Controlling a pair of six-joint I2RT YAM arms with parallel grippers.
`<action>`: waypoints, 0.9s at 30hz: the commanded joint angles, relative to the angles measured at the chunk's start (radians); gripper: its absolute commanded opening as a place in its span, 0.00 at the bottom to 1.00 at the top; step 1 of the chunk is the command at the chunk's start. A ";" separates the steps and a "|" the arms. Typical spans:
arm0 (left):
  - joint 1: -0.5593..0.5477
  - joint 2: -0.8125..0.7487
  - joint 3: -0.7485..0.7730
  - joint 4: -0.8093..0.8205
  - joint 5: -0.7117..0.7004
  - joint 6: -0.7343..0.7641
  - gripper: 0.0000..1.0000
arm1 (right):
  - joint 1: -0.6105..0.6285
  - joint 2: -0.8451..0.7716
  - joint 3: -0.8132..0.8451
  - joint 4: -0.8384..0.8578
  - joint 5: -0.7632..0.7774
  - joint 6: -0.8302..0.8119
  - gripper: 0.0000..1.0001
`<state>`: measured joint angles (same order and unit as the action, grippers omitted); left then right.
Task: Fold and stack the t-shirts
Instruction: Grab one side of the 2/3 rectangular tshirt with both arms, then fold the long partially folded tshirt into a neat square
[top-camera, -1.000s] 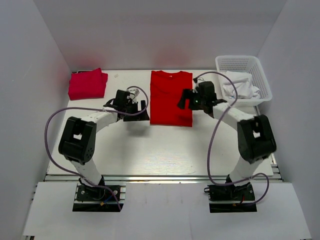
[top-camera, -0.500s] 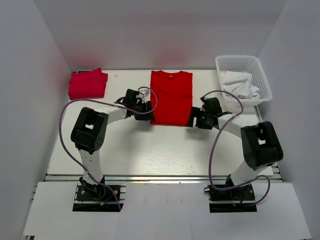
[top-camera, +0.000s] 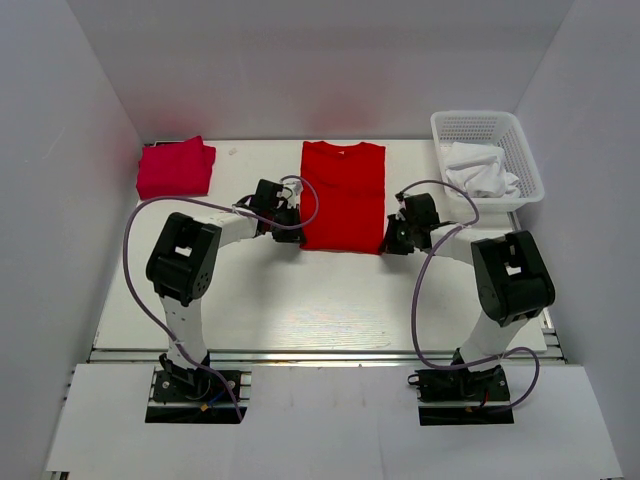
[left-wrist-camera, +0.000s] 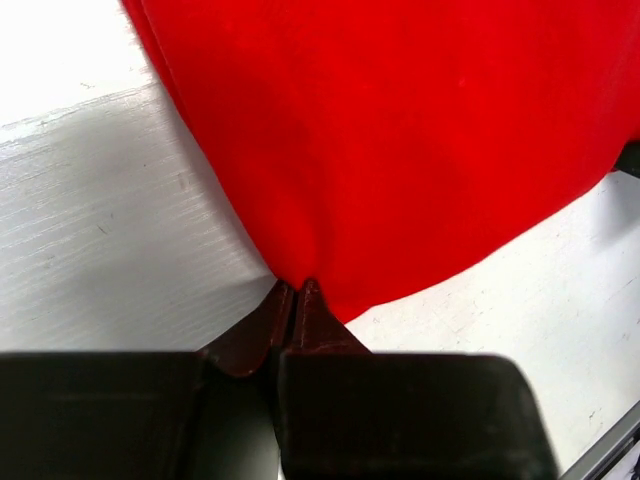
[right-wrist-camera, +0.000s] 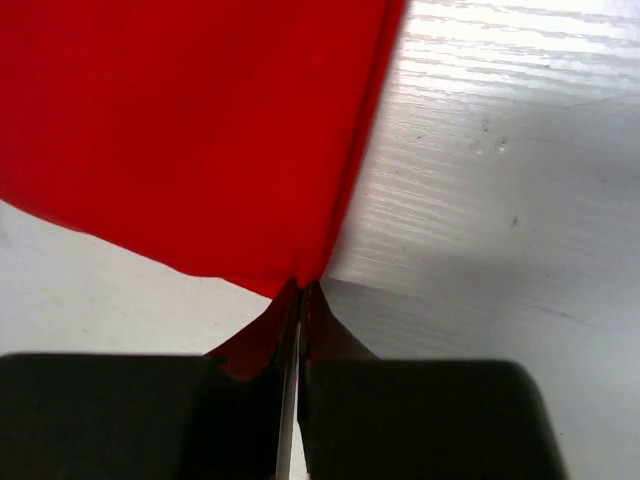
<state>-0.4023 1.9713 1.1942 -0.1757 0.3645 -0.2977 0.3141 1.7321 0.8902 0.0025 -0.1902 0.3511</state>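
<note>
Since a second ago both arms have dropped low at table (top-camera: 300, 300) centre. Folded crimson t-shirt (top-camera: 175, 168) is lying far left. Left gripper (left-wrist-camera: 295, 300) is pinching the flat red t-shirt (top-camera: 343, 190) at its near-left corner. Right gripper (right-wrist-camera: 300, 298) is pinching the near-right corner.

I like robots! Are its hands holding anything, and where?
Yes. The left gripper and the right gripper each pinch a near corner of the bright red t-shirt, one on each side.
</note>
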 joint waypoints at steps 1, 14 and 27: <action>-0.006 -0.006 -0.005 -0.064 -0.013 0.025 0.00 | -0.001 0.008 -0.007 -0.016 -0.046 -0.012 0.00; -0.015 -0.466 -0.160 -0.165 0.309 0.085 0.00 | -0.001 -0.483 -0.149 -0.200 -0.181 -0.150 0.00; 0.003 -0.666 -0.176 -0.214 0.363 0.009 0.00 | -0.003 -0.709 -0.071 -0.265 -0.195 -0.167 0.00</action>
<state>-0.4129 1.3407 0.9878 -0.3668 0.7185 -0.2653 0.3145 1.0279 0.7639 -0.2962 -0.3843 0.1795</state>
